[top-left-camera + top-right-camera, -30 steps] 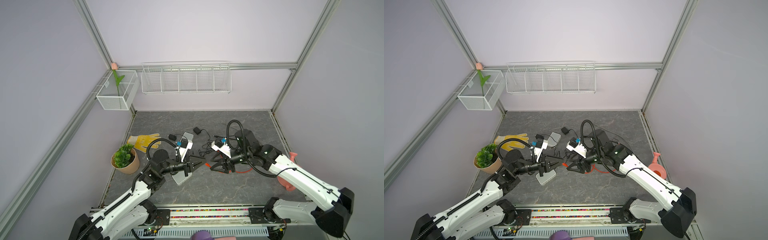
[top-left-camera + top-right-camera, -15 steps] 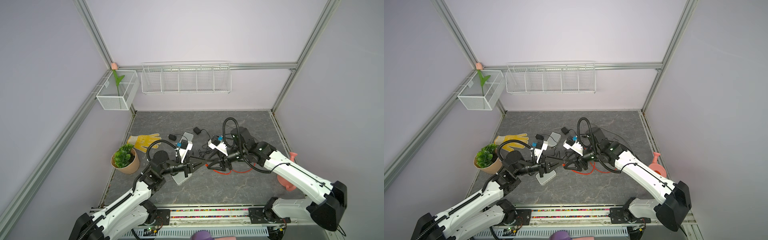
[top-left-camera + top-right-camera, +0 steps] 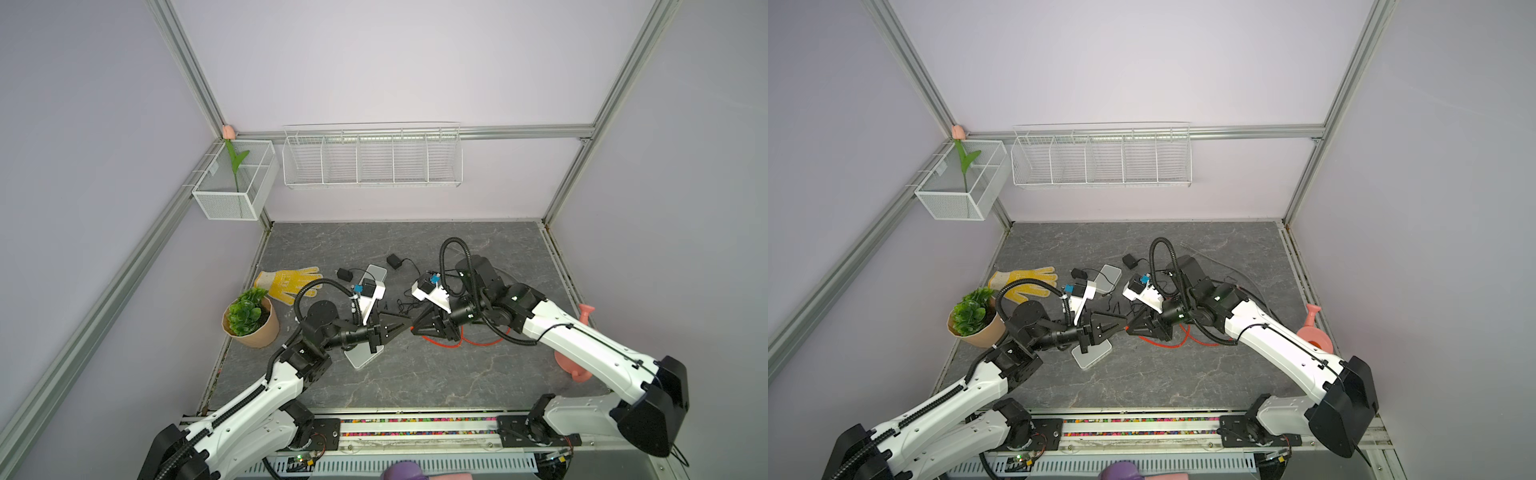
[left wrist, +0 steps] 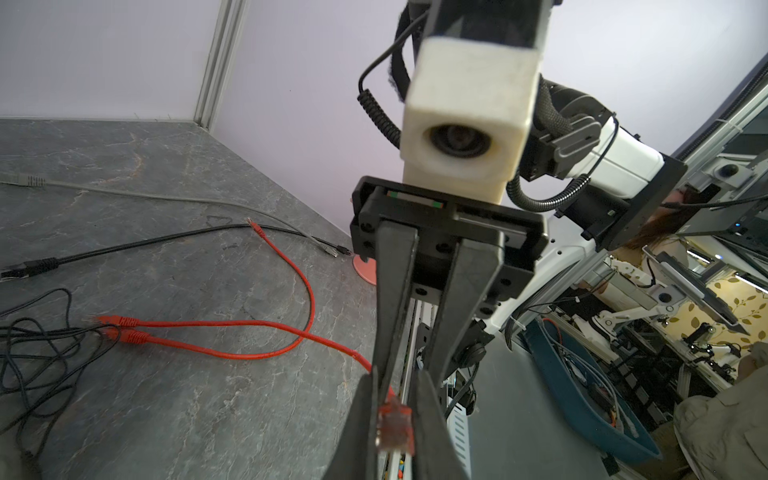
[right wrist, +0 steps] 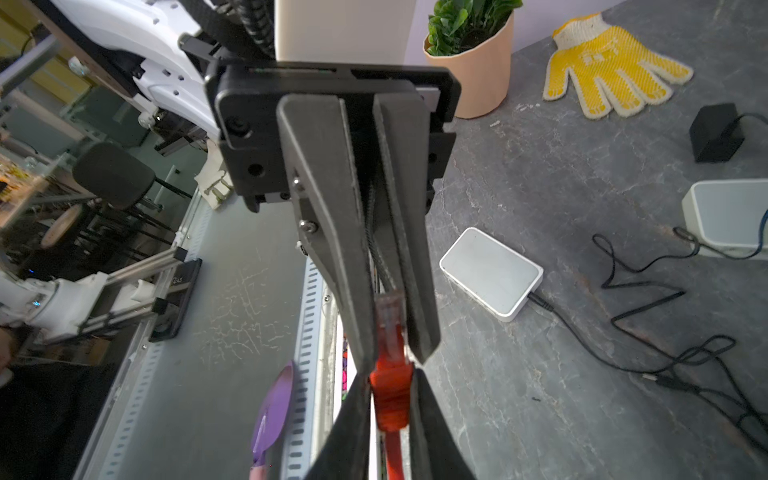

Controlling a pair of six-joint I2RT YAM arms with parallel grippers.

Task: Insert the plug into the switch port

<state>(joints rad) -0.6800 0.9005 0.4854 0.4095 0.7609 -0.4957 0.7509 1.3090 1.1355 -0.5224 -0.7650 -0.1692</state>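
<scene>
surface: dark grey stone-look slab (image 3: 415, 382), loose cables strewn across the middle.
potted plant: green leaves in a tan pot (image 3: 249, 322), at the left edge of the surface.
glove: yellow and white knit work glove (image 5: 611, 70), lying flat near the pot.
left pincer: (image 4: 395, 376) pinching the plug's clear head, tip to tip with the other arm above mid-surface.
right pincer: (image 5: 390, 376) nipped onto the plug's red boot just behind the head, both pads touching it.
switch: flat white box (image 5: 490, 272) lying on the surface below the left arm, black cord in one edge, ports not visible, apart from the plug.
second white box: (image 5: 727, 212) further back, blue cable at its side.
red Ethernet cable: (image 4: 232, 328) loops on the surface, one run rising to the pincers.
plug: (image 4: 395, 424) RJ45 type with a translucent, red-tinted head and a solid red boot, held in the air between both pincers, off the surface.
</scene>
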